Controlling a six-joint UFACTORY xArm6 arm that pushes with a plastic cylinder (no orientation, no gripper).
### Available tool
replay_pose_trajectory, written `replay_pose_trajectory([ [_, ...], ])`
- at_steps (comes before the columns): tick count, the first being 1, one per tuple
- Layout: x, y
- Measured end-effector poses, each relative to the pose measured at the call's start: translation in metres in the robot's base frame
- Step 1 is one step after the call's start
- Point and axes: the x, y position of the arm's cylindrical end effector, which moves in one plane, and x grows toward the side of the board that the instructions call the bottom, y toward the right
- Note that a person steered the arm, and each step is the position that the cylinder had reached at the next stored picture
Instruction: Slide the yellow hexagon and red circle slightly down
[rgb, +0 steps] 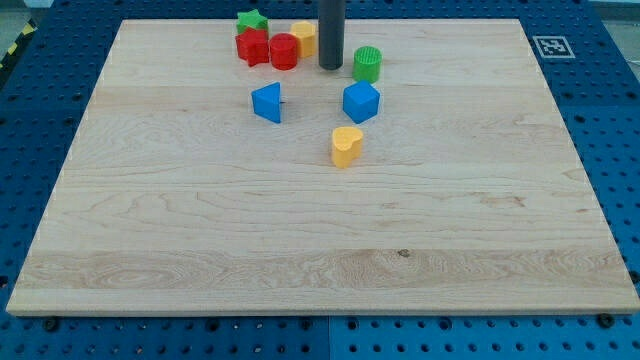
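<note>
The yellow hexagon (305, 37) sits near the board's top edge, just left of the rod. The red circle (284, 51) touches it on its left and lower side. My tip (331, 66) rests on the board just right of the yellow hexagon and right of the red circle, with the dark rod rising out of the view's top. A red star-like block (252, 47) touches the red circle's left side. A green star (252, 21) lies above it.
A green cylinder (367, 64) stands right of my tip. A blue cube (361, 101) and a blue triangle (267, 102) lie below. A yellow heart (346, 146) lies lower still. The wooden board (320, 260) sits on a blue pegboard table.
</note>
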Motion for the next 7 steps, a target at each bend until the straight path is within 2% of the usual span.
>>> replay_pose_trajectory([
  [1,-0.030,0.009],
  [3,-0.061,0.017],
  [5,-0.061,0.003],
  [7,-0.050,-0.041],
])
